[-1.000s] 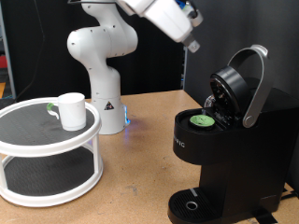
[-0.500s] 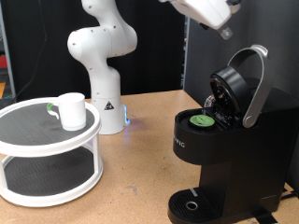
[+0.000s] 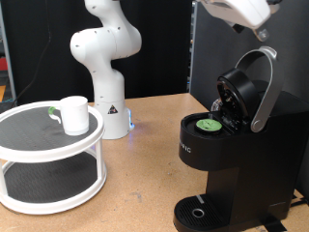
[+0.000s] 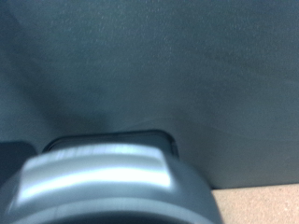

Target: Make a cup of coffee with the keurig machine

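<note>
Keurig machine (image 3: 232, 145) stands lid-up at the exterior view's right, green pod (image 3: 208, 123) seated, directly beneath the gripper (image 3: 259, 34); whether its fingers are parted I cannot tell. Cup (image 3: 74, 114) rests well apart on the white stand (image 3: 48, 155). Wrist view shows the blurred silver handle (image 4: 98, 177)

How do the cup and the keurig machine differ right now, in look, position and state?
The cup is white and small; the keurig machine is black and much taller.
The cup stands on the top tier of the white two-tier stand at the exterior view's left; the machine stands on the table at the right.
The cup's inside cannot be seen; the machine's lid is open with a green-topped pod seated inside.
Both stand upright, neither held by the gripper.
</note>
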